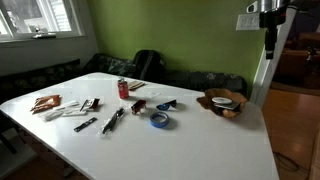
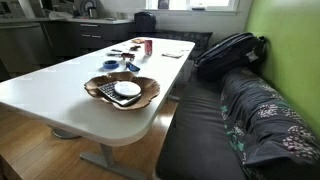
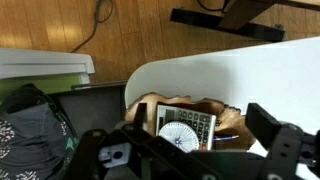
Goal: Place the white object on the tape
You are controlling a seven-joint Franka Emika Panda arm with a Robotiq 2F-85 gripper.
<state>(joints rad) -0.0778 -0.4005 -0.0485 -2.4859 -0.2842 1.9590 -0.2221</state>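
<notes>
The jaws stand spread wide with nothing held between them. In the wrist view the gripper [image 3: 190, 158] enters from the lower edge, and a dark finger [image 3: 104, 155] shows toward each side of the frame. Directly beneath the gap we see the wooden bowl [image 3: 150, 108], which sits near the rounded end of the white table [image 3: 270, 75].

The white object [image 3: 178, 137] rests inside this bowl. It is a pale disc marked with fine radial lines, and it touches a light grey flat device with rows of keys [image 3: 196, 122]. Beside the table end we note a dark bench with patterned cloth [image 3: 30, 135] and a wooden floor [image 3: 150, 40].

In an exterior view the gripper [image 1: 268, 22] hangs high above the bowl [image 1: 222, 103], well clear of the disc [image 1: 223, 98]. The bowl's wavy rim [image 2: 121, 100] surrounds both the disc [image 2: 127, 89] and the keyed device [image 2: 105, 92].

Farther along the table we find the tape [image 1: 159, 119], a low blue ring lying flat with its open centre upward, well apart from the bowl. It also appears beyond the bowl in an exterior view [image 2: 131, 67]. Past the tape a red can [image 1: 123, 88] stands upright, and pens and small pieces [image 1: 85, 112] lie scattered toward the far side. Behind the table a black backpack [image 1: 148, 65] rests on the bench, against a green wall [image 1: 170, 30]. A bright window [image 1: 35, 15] closes the scene.
</notes>
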